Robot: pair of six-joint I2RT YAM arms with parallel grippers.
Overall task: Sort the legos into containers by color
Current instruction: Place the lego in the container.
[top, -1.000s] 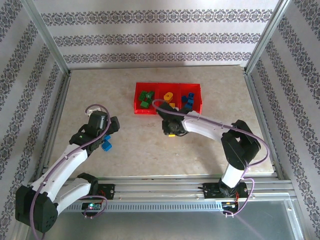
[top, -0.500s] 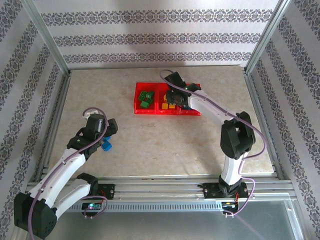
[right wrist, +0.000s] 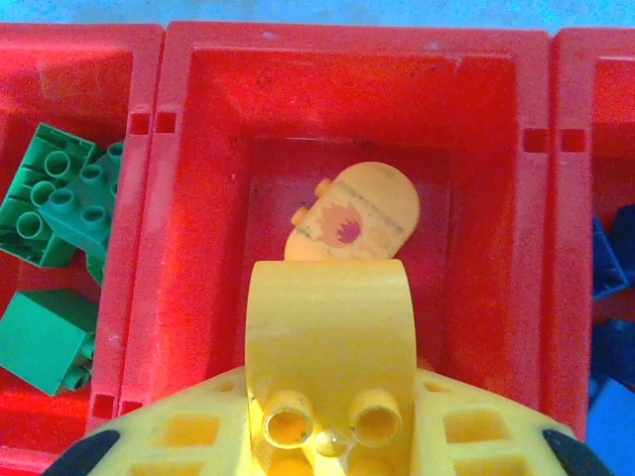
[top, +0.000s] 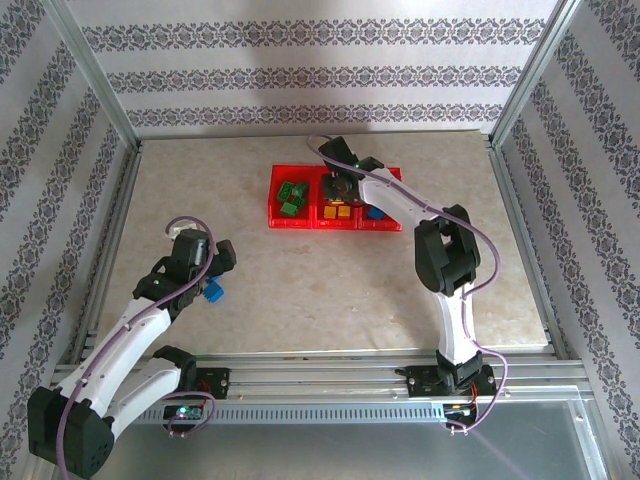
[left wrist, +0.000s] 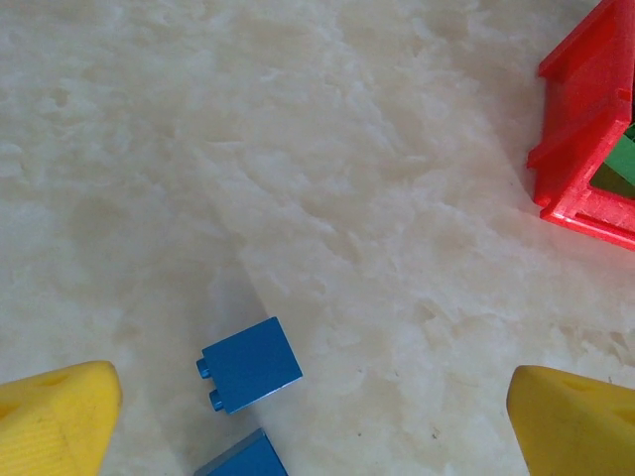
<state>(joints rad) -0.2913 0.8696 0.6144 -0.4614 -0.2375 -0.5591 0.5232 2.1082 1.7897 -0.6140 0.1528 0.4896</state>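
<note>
Clamping a smooth yellow arched brick, studs facing the cam, R gripper hangs over the mid compartment of the glossy red tray by the tabletop's far edge. A rounded orange brick lies on that compartment's floor. L gripper gapes wide toward the left edge; a square blue brick sits on the marbled tabletop btwn the jaws, untouched.

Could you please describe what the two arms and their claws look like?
The left arm and the right arm both have smooth white links joined by bulky black joints. A lilac cable runs along each, looping free near the wrist. The left claw has wedge-shaped yellow fingers. The right claw is yellow as well, its fingers moulded with square recesses.
</note>
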